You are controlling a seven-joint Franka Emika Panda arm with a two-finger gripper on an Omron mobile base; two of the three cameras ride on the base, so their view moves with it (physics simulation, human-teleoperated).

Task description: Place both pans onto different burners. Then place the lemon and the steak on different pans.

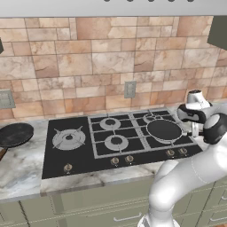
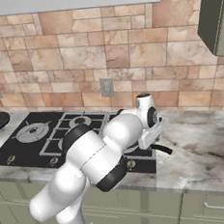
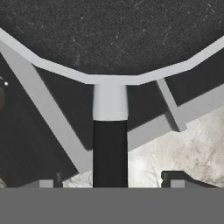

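A: Survey the scene from the left.

B: One pan (image 1: 16,134) rests on the surface (image 1: 20,166) at the far left, well apart from the cooktop (image 1: 117,137) and not yet on a burner. The large left burner (image 1: 68,138) and the two middle burners lie bare under their grates. The second pan (image 1: 164,130) sits on the right front burner, and its handle (image 3: 110,148) points out over the cooktop's right edge toward the surface there.

A: State of the hand?

B: The hand (image 1: 194,129) hovers just over that handle at the pan's right side. In the hand view the fingers (image 3: 175,178) stand wide on either side of the handle and do not touch it, so the pan is judged released and resting on the grate.

A: Open room for moving?

B: Straight up is free. The wall stands behind the cooktop, and a cabinet hangs at upper right. The bare right surface offers room to clear the handle. The lemon and steak cannot be located.
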